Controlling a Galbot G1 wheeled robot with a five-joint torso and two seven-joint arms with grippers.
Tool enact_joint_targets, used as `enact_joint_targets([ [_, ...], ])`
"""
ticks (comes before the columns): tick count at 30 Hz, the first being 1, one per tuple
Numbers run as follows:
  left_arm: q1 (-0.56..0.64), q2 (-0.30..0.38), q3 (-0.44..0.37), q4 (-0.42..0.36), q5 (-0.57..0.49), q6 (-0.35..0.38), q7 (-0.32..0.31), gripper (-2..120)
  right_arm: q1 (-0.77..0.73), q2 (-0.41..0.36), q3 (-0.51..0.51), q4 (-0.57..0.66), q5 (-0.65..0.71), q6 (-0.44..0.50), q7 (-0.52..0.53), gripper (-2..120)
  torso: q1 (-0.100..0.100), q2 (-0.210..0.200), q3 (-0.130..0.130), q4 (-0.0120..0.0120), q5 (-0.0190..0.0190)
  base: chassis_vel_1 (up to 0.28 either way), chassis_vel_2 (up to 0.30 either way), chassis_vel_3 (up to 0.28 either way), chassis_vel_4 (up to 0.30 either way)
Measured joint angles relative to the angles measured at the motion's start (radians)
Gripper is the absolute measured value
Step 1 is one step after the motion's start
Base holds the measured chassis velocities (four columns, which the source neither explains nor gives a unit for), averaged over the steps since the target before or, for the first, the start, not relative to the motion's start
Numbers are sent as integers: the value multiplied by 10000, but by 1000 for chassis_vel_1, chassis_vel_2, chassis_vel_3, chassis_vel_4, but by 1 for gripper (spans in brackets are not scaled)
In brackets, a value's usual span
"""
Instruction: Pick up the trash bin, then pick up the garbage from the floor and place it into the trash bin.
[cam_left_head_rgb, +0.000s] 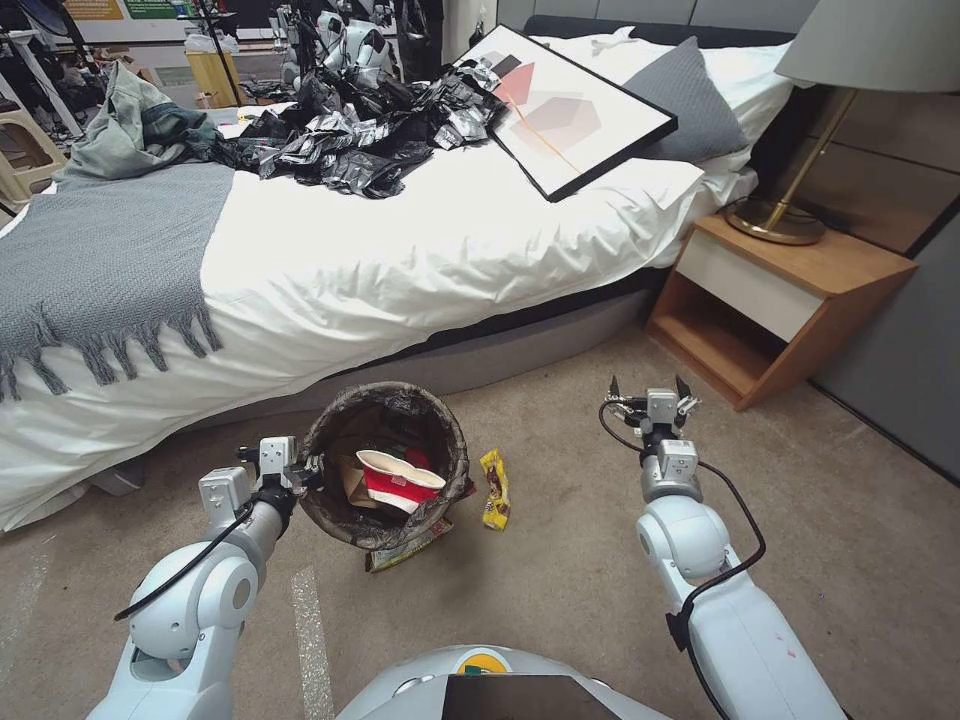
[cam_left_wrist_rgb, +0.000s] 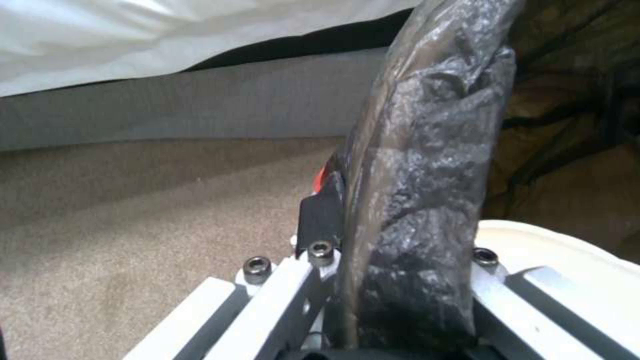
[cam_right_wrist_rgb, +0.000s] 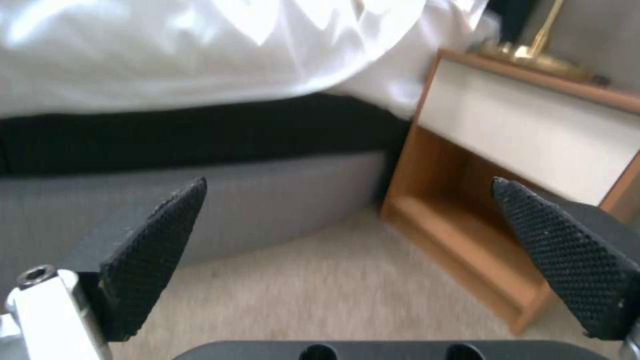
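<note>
The small round white plastic trash bin (cam_left_head_rgb: 385, 465) with its dark brown-black bag liner hangs from the left pincer (cam_left_head_rgb: 300, 472), which is clamped on the bin's rim at its left side. In the left wrist view the crumpled liner (cam_left_wrist_rgb: 427, 200) folded over the rim runs straight up between the jaws, with the white paper cup inside the bin (cam_left_wrist_rgb: 567, 255) showing beside it. The bin is tipped so that its mouth opens up and toward the robot, its axis leaning back from the bed (cam_left_head_rgb: 400, 250); the whole inside is visible from the head camera. It sits over the beige carpet (cam_left_head_rgb: 560, 600) just in front of the bed's grey base.

Inside the bin lies a red-and-white paper cup (cam_left_head_rgb: 400, 480) on its side, its long axis running roughly left to right with the open mouth toward the bed, on top of tan paper (cam_left_head_rgb: 350, 482).

On the carpet just right of the bin lies a yellow-brown snack wrapper (cam_left_head_rgb: 495, 487), its long axis pointing away from the robot toward the bed. Another flat wrapper (cam_left_head_rgb: 405, 552) pokes out from under the bin's near edge.

The right pincer (cam_left_head_rgb: 648, 390) hovers over bare carpet well to the right of the bin, between it and the wooden nightstand (cam_left_head_rgb: 780, 300), pointing toward the bed. Its jaws stand wide apart and hold nothing; in the right wrist view the black textured fingertips (cam_right_wrist_rgb: 157, 260) frame the bed base and the nightstand's open shelf (cam_right_wrist_rgb: 467, 235).
</note>
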Motion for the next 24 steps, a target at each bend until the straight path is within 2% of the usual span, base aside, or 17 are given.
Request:
enact_joint_targets([
  [2, -8, -10, -4, 4, -2, 0, 1, 0, 114, -93, -141, 7, 89, -225, 71, 100, 0, 0, 0, 0, -1, 0, 0, 0, 0],
  [3, -11, -23, -16, 10, 2, 1, 0, 0, 216, -178, -300, -12, 184, -496, 133, 100, 0, 0, -1, -11, 0, 0, 0, 0, 0],
  [4, -22, -52, -26, 17, 4, 1, 0, 0, 735, -425, -846, -191, 462, -1132, 239, 100, 0, 0, -1, 2, 2, 0, 0, 0, 0],
  [19, -66, -59, -60, 36, 7, -25, -36, 0, 858, -492, -1501, -323, 536, -1779, 244, 100, -1, 0, -2, -4, -1, 0, 0, 0, 0],
  [21, -56, -56, -64, 39, 2, -31, -41, 0, 1037, -702, -1785, -302, 964, -2353, 199, 100, 0, 0, -2, -4, -1, 0, 0, 0, 0],
  [22, -56, -56, -64, 39, 2, -31, -41, 0, 1037, -702, -1785, -302, 964, -2353, 199, 100, 0, 0, -2, -4, -1, 0, 0, 0, 0],
  [24, -52, -51, -75, 40, -2, -31, -44, 0, 1350, -976, -2214, -308, 1716, -3123, 189, 100, -1, 0, -2, -3, -2, 0, 0, 0, 0],
])
